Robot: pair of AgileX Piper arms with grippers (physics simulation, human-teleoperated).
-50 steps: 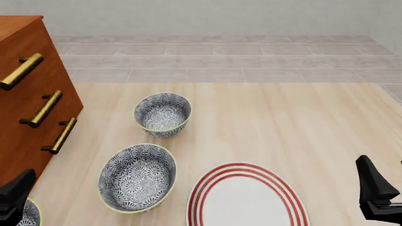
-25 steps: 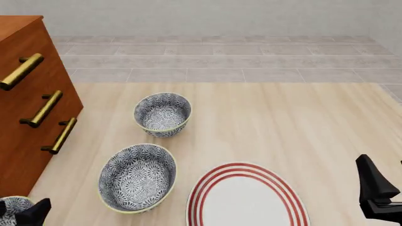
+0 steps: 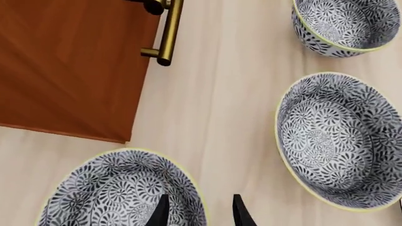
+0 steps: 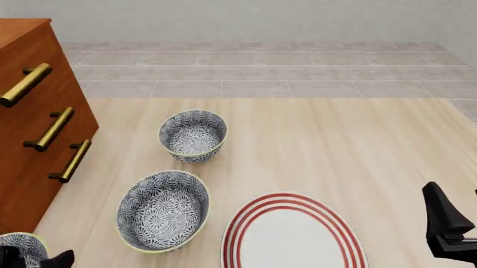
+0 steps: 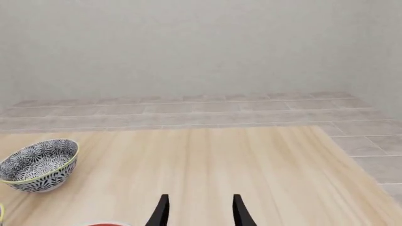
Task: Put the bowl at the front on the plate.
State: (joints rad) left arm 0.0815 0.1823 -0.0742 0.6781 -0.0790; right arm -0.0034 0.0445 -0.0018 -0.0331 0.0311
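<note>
The front bowl [image 4: 21, 247] sits at the near left corner of the desk [image 4: 335, 145], partly cut off by the lower edge of the front view. It stands upright, directly in front of the wooden drawer cabinet [image 4: 30, 123]. In the left wrist view this bowl [image 3: 122, 190] fills the lower portion of the frame, with the cabinet's bottom corner just beyond its rim.

The left end effector [image 3: 199, 214] is above the bowl's rim. One fingertip is over the patterned interior; the other is over the bare desk just outside the rim. The fingers are spread with a clear gap and grip nothing. In the front view only dark parts of both fingers show, one over the bowl and one at its right rim.

The middle bowl [image 4: 162, 210] stands to the right of the front bowl, apart from it. The far bowl [image 4: 193, 134] stands beyond the middle bowl.

The plate [image 4: 292, 231], with red rings, lies just right of the middle bowl, without touching it.

The right end effector [image 5: 199, 212] is well right of the plate, fingers parted and empty.
</note>
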